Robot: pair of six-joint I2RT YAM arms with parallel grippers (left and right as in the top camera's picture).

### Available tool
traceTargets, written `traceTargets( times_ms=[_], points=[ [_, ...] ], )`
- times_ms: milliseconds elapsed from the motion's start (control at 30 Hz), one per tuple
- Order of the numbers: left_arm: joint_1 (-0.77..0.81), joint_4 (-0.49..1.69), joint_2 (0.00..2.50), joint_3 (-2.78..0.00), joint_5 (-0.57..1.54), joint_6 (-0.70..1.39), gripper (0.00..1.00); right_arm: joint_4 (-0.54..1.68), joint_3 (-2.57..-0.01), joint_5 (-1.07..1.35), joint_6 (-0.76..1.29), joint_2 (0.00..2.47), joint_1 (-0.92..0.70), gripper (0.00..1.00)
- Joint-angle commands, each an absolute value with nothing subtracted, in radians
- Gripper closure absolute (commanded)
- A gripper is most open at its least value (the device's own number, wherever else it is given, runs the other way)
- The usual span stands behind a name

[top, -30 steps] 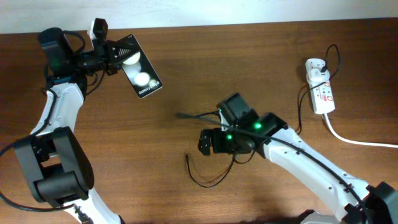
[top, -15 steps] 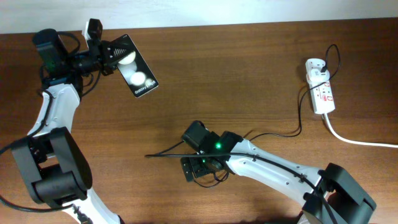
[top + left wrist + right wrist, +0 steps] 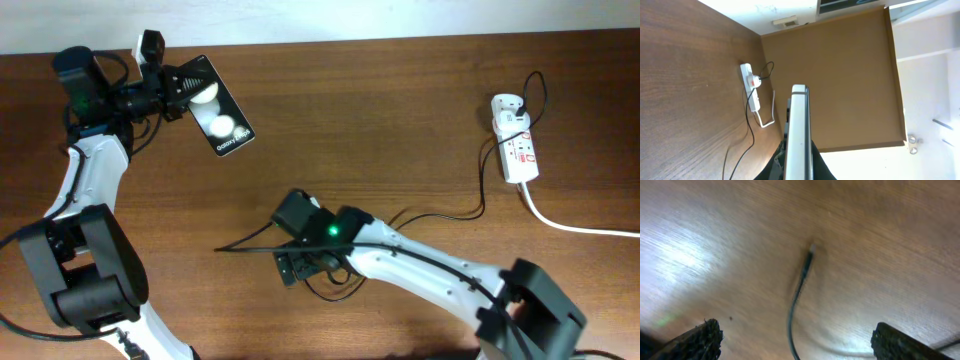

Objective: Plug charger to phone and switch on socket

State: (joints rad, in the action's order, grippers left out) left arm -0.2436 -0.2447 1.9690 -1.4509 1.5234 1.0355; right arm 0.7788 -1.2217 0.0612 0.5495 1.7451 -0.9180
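Take the likely limp, light charger just behind its plug tip, ahead of the wide-parted right claw, with left claw clamped on phone.

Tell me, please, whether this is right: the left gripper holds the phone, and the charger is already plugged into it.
Not quite. The left gripper holds the phone, but the charger is unplugged: its tip lies on the table, as the right wrist view shows.
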Motion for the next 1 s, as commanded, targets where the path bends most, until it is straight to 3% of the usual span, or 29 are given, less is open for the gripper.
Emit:
traceTargets(
  times_ms=[0,200,267,600,667,733,867,967],
  points=[
    [-0.248,-0.25,1.935,-1.465,1.547,1.022,1.0,0.855,-1.32,0.01,0.535,1.826,-0.923,0.01],
    [-0.248,-0.251,1.935,-1.465,1.546,1.022,1.0,0.849,-1.32,-0.012,0.551,1.908,-0.923,0.0],
    [-0.248,-0.253,1.935,-1.465,1.546,1.018,1.0,0.845,-1.319,-0.012,0.558,1.94,-0.923,0.06],
    [-0.248,-0.253,1.935,-1.465,1.546,1.015,1.0,0.791,-1.319,-0.012,0.566,1.996,-0.925,0.09],
    [-0.248,-0.253,1.935,-1.465,1.545,1.015,1.0,0.792,-1.319,-0.012,0.566,2.001,-0.925,0.24],
    [-0.248,-0.253,1.935,-1.465,1.546,1.015,1.0,0.789,-1.319,-0.012,0.566,2.006,-0.926,0.31],
    [-0.248,-0.253,1.935,-1.465,1.546,1.015,1.0,0.786,-1.319,-0.012,0.566,2.009,-0.933,0.58],
    [-0.248,-0.253,1.935,-1.465,1.546,1.015,1.0,0.785,-1.319,-0.013,0.566,2.009,-0.936,0.7]
  ],
)
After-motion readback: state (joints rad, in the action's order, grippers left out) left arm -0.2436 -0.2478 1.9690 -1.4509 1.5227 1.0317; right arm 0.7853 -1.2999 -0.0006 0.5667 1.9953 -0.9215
